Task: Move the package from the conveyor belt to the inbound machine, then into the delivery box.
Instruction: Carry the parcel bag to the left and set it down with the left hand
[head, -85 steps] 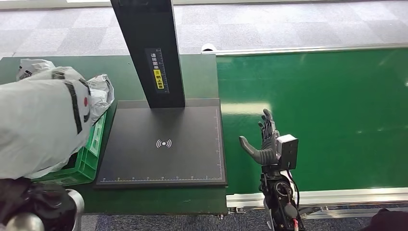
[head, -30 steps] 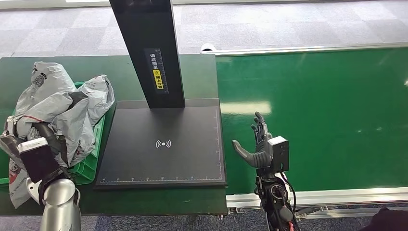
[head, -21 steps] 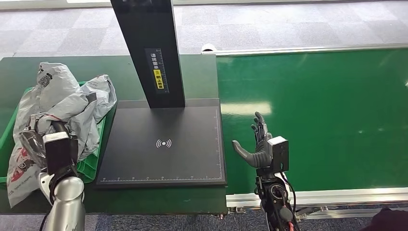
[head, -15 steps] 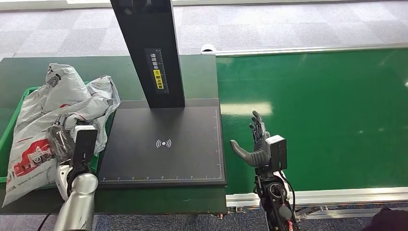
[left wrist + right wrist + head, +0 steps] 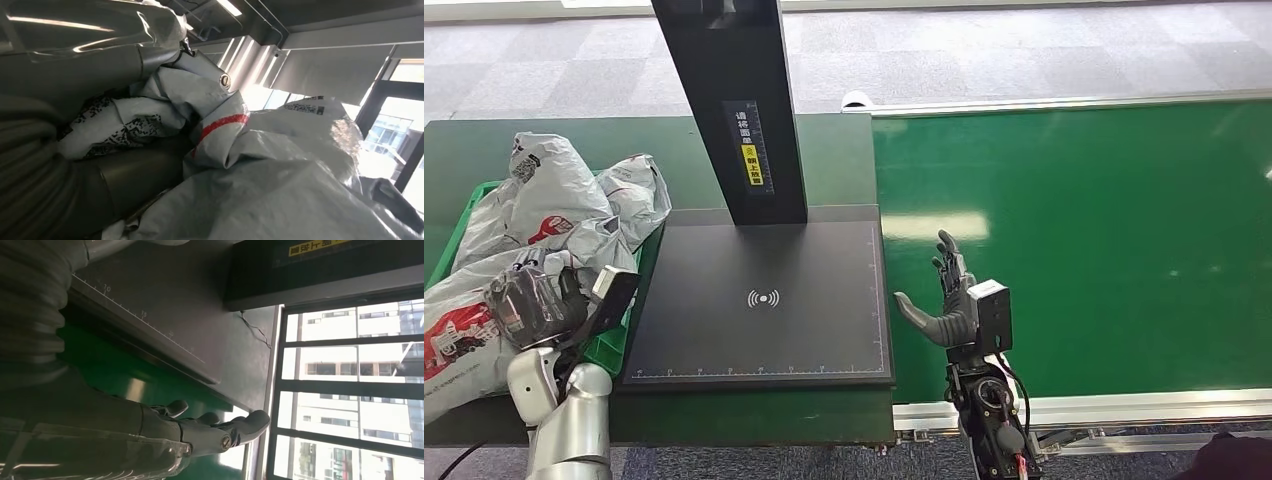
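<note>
Nearest the robot, at the lower left of the head view, the left hand (image 5: 529, 305) sits among grey plastic mail bags (image 5: 544, 215) heaped in a green delivery box (image 5: 614, 340); its fingers lie against the crumpled plastic, and the left wrist view shows a grey bag (image 5: 280, 165) with a red stripe and black printed codes pressed close to the fingers (image 5: 210, 75), yet whether the hand actually grips a bag cannot be told. On the other side, just past the table's right edge, the right hand (image 5: 944, 300) hovers above the green conveyor belt (image 5: 1104, 250) with fingers spread and thumb stretched toward the scanner, holding nothing; the right wrist view shows its fingertips (image 5: 250, 422) apart over the green surface. Between the two hands lies the inbound machine's black scanning plate (image 5: 764, 300), marked with a white wireless symbol and ruler ticks along its edges. Farther back, the machine's black column (image 5: 734, 100) rises from the plate, carrying a yellow label. Beyond it stretches grey carpet-tiled floor (image 5: 984, 55).
</note>
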